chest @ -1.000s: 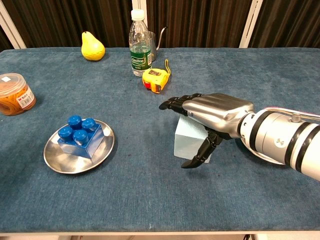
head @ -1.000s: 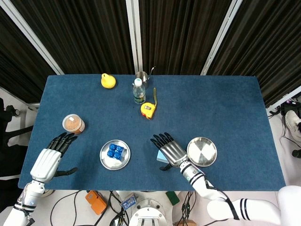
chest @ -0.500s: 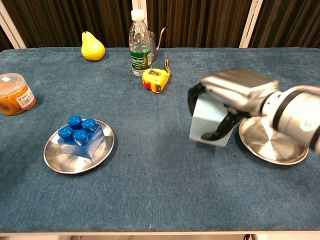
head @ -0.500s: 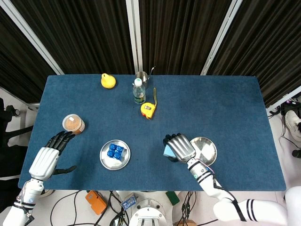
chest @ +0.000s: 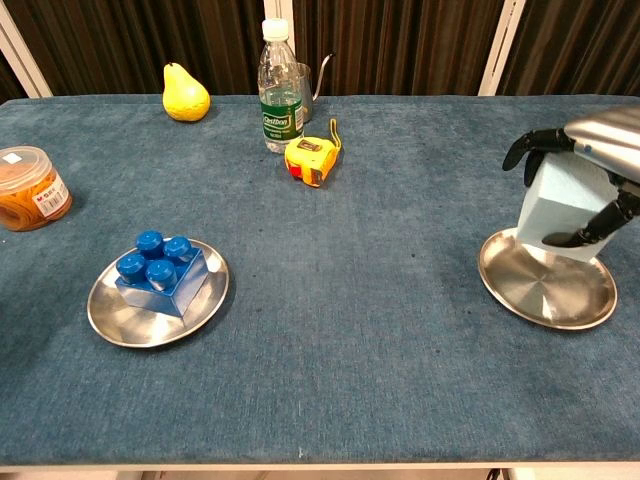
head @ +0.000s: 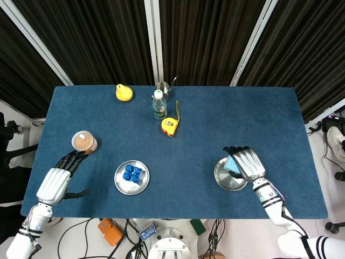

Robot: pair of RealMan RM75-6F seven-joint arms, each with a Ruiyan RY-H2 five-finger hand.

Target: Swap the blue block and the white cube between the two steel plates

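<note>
The blue block [head: 131,174] [chest: 160,271] lies in the left steel plate [head: 121,184] [chest: 120,322]. My right hand [head: 247,163] [chest: 600,150] grips the white cube [head: 232,163] [chest: 561,210] and holds it over the back edge of the right steel plate [head: 225,179] [chest: 545,295]. I cannot tell whether the cube touches the plate. My left hand [head: 58,178] hovers open near the table's front left corner, well left of the blue block; the chest view does not show it.
At the left edge stands a lidded jar [head: 84,142] [chest: 28,189]. At the back are a yellow pear [head: 123,93] [chest: 186,94], a water bottle [head: 158,104] [chest: 280,88], a small steel pitcher [head: 164,88] and a yellow tape measure [head: 170,125] [chest: 312,158].
My right hand closed on the white cube, lifted it from the table and carried it right, to the right plate. The left hand barely moved.
</note>
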